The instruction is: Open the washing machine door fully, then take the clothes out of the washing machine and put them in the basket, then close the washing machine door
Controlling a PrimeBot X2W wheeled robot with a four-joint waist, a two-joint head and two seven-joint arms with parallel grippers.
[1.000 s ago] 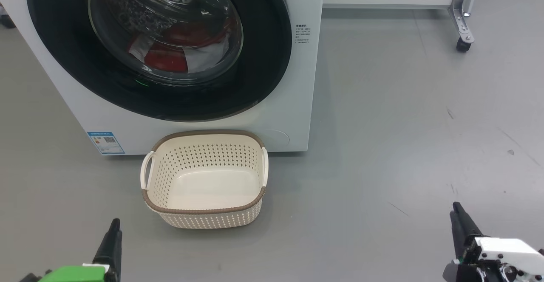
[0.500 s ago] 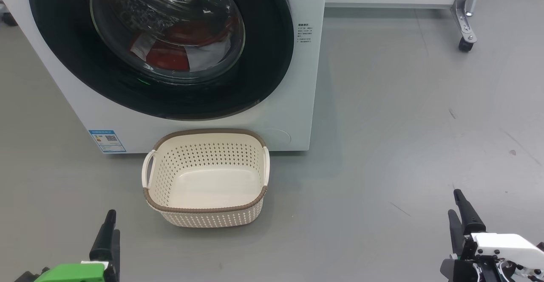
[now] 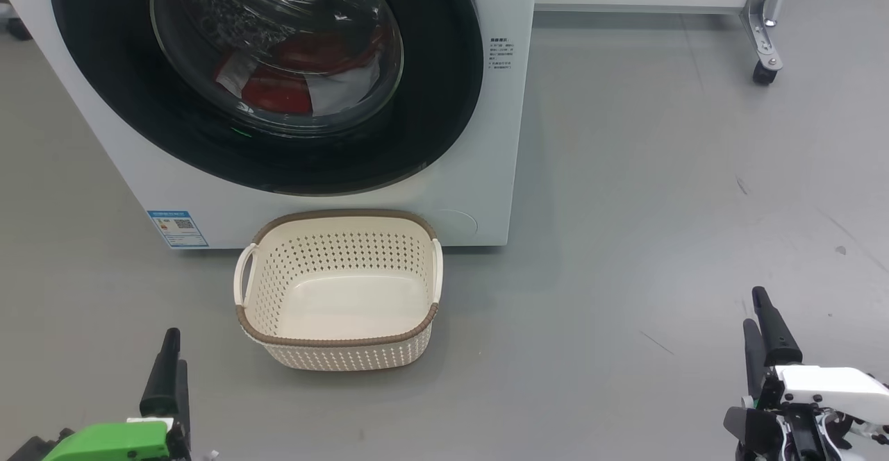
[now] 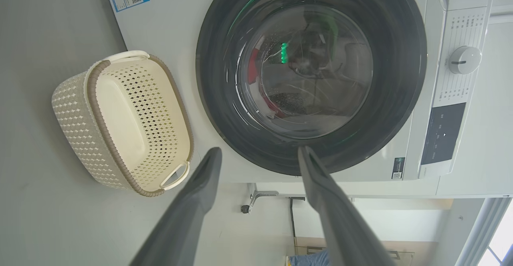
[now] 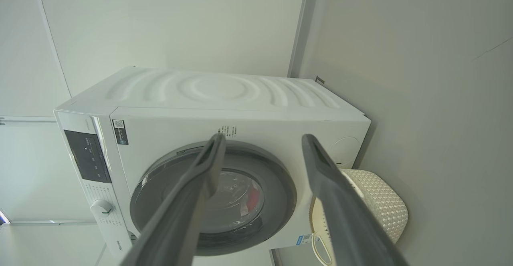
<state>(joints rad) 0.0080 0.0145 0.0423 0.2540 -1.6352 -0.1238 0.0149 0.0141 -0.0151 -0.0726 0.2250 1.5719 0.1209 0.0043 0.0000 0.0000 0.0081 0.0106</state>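
1. Shut: washing machine door [image 3: 444, 100], flush against the front of the washing machine [image 3: 486, 190].
2. Behind the glass, low in the drum: clothes [image 3: 278, 93], red and white, bunched together.
3. Upright on the floor [image 3: 625, 239], just before the machine's lower front and under the door: basket [image 3: 340, 357].
4. Left tool [image 4: 259, 150]: fingers spread apart, gripping nothing, well above the floor, left of the basket and apart from it.
5. Right tool [image 5: 263, 138]: fingers spread apart, gripping nothing, well apart from the basket on its right.
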